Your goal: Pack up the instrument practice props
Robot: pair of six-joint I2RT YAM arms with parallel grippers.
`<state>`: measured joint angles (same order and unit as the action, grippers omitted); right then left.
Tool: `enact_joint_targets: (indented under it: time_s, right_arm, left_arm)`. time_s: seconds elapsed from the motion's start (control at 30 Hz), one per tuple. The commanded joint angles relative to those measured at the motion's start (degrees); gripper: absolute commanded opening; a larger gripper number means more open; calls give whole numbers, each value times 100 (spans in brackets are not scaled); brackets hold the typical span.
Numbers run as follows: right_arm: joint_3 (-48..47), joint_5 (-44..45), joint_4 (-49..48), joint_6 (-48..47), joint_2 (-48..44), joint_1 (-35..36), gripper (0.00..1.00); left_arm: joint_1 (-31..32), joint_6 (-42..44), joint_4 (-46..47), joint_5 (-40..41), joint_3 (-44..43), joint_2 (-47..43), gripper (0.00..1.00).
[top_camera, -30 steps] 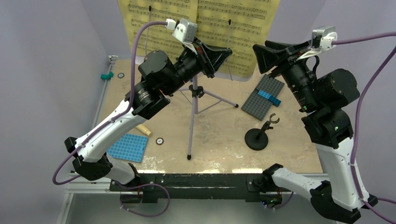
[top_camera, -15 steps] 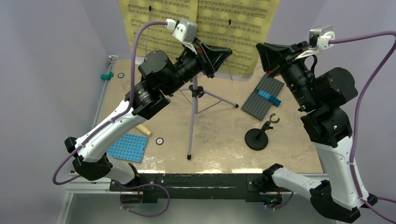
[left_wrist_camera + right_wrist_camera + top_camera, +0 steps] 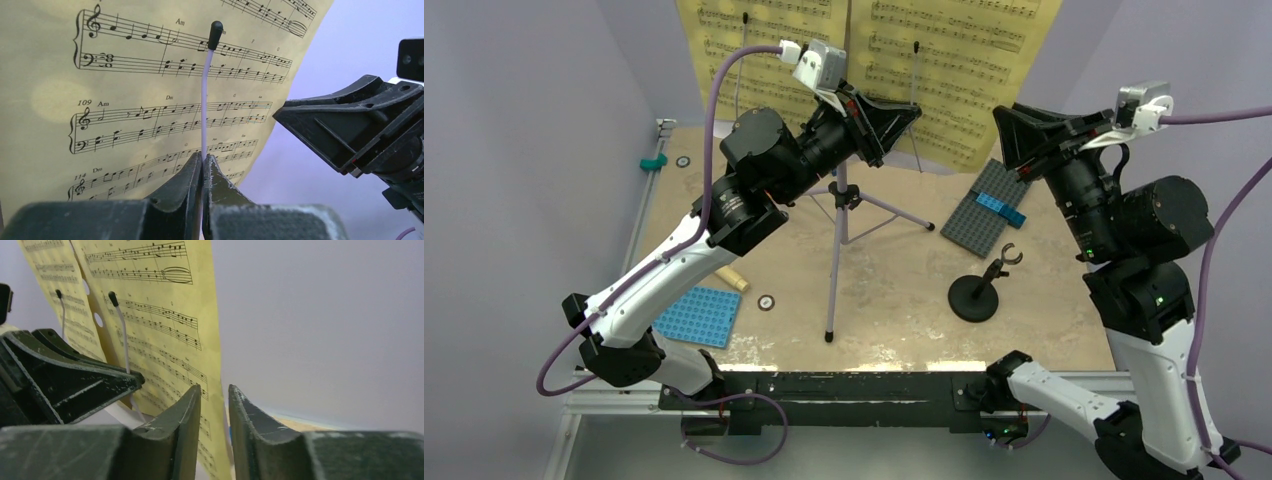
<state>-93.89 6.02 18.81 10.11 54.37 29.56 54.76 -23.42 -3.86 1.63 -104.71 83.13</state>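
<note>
Two yellow sheet-music pages (image 3: 924, 60) stand on the tripod music stand (image 3: 839, 240); its lilac desk is hidden behind them. My left gripper (image 3: 911, 112) is shut on the stand's thin white page-holder wire (image 3: 204, 100), jaws pinched tight (image 3: 202, 156). My right gripper (image 3: 1001, 118) straddles the right page's right edge (image 3: 212, 340), opening around it with a narrow gap showing (image 3: 215, 387). The black round-base mic stand (image 3: 976, 295) stands on the table, right of centre. Only the cream microphone's end (image 3: 731, 278) shows under my left arm.
A grey baseplate (image 3: 986, 208) with a blue brick (image 3: 1002, 205) lies below the right gripper. A blue baseplate (image 3: 699, 316) lies near left. A teal piece (image 3: 655, 160) and two small discs (image 3: 766, 301) sit on the table. Lilac walls enclose it.
My right gripper has moved to the right, and the right page has shifted and tilted rightward with it. The left arm has not moved.
</note>
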Motion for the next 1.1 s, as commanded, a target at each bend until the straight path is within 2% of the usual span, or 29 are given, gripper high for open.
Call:
enact_joint_targets:
  time_s: [0.0, 0.03, 0.13, 0.37, 0.53, 0.73, 0.87, 0.9, 1.07]
  right_arm:
    - [140, 116, -167, -21, -110, -19, 45]
    - [147, 113, -168, -23, -104, -20, 53]
    - [95, 70, -138, -23, -27, -21, 63]
    - [-257, -18, -3, -87, 295, -21, 64]
    - [-248, 0, -48, -109, 302, -20, 51]
    - [-206, 74, -45, -141, 215, -20, 20]
    - [-172, 107, -12, -115, 127, -21, 3]
    - [-147, 124, -9, -107, 92, -21, 0]
    - [214, 246, -41, -73, -283, -21, 0]
  left_arm:
    - [-12, -31, 289, -136, -108, -60, 0]
    - [-13, -38, 289, -136, -100, -59, 0]
    - [-15, -49, 293, -136, -94, -49, 0]
    - [-13, -57, 289, -136, -79, -45, 0]
    - [-15, -66, 292, -136, -60, -50, 0]
    - [-18, -84, 289, -276, -60, -50, 0]
    - [-13, -84, 289, -268, -50, -59, 0]
    - [-11, -77, 289, -261, -46, -71, 0]
    - [-13, -59, 291, -199, 71, -119, 0]
